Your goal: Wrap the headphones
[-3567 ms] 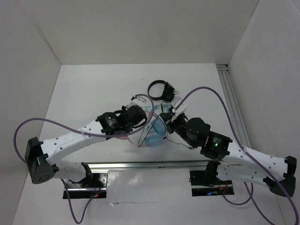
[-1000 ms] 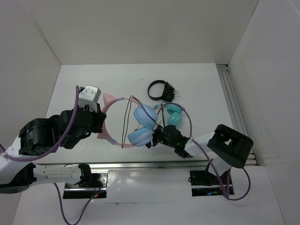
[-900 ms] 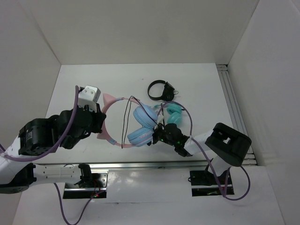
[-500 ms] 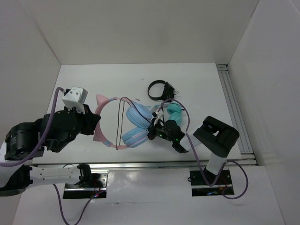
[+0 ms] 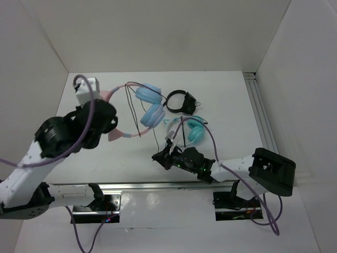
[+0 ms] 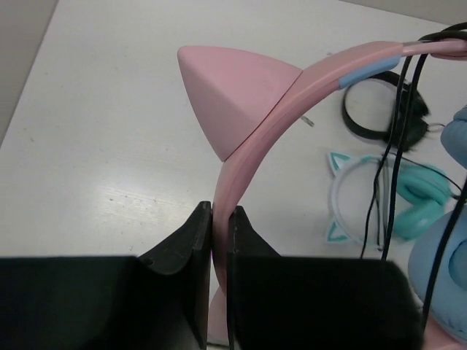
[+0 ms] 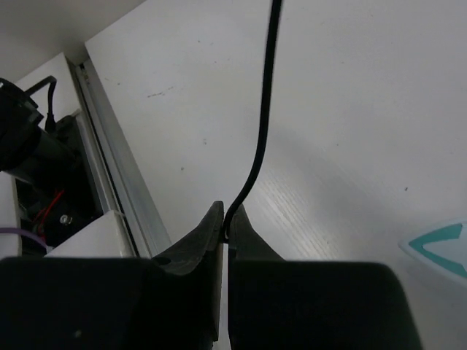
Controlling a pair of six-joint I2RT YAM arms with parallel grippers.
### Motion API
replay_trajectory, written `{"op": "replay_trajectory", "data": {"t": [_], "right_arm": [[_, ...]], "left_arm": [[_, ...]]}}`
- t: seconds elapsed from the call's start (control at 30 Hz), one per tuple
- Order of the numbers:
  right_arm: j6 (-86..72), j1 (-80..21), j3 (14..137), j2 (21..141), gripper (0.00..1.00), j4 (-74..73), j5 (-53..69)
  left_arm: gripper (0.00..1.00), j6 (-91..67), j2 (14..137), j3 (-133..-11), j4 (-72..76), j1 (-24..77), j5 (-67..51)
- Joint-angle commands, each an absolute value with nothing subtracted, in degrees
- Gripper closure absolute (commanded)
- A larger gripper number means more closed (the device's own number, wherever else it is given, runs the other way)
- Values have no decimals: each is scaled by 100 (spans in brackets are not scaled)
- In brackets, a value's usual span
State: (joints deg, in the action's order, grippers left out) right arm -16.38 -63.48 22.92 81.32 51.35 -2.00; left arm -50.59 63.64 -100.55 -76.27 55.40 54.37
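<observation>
The left jaws are clamped shut on the pink band of the headphones (image 5: 151, 113) just below a cat ear (image 6: 233, 95), holding them above the far left of the table (image 5: 226, 100) with the light blue cups toward the middle. The thin black cable (image 7: 261, 146) drapes over the band and runs down to the near side, where the right jaws are closed on it, low over the table. Teal headphones (image 5: 194, 132) and small black headphones (image 5: 178, 101) lie nearby.
</observation>
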Motion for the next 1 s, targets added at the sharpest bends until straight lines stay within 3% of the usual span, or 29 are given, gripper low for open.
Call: {"op": "replay_trajectory", "data": {"t": [0.0, 0.17, 0.33, 0.47, 0.73, 0.97], "right_arm": [[-1433, -6748, 2215, 7507, 100, 3974, -1203], [-1319, -6943, 2083, 6891, 100, 3297, -1030], [-1125, -7197, 2197, 6838, 100, 3024, 25], [-1011, -7506, 2600, 6732, 100, 2550, 113], [-652, -7532, 3216, 6609, 100, 1908, 870], [-273, -7050, 3796, 6469, 100, 1284, 1248]], "left_arm": [[100, -4188, 6758, -10029, -6138, 4382, 4915], [100, -3727, 7224, -10107, -5468, 3429, 3956], [100, -3674, 7637, -10082, -5300, 2901, 4007], [100, -3674, 7822, -9546, -5134, 2664, 4139], [100, -3885, 7761, -8403, -4607, 2663, 3736], [100, -3209, 7673, -8087, -4518, 3409, 3717]]}}
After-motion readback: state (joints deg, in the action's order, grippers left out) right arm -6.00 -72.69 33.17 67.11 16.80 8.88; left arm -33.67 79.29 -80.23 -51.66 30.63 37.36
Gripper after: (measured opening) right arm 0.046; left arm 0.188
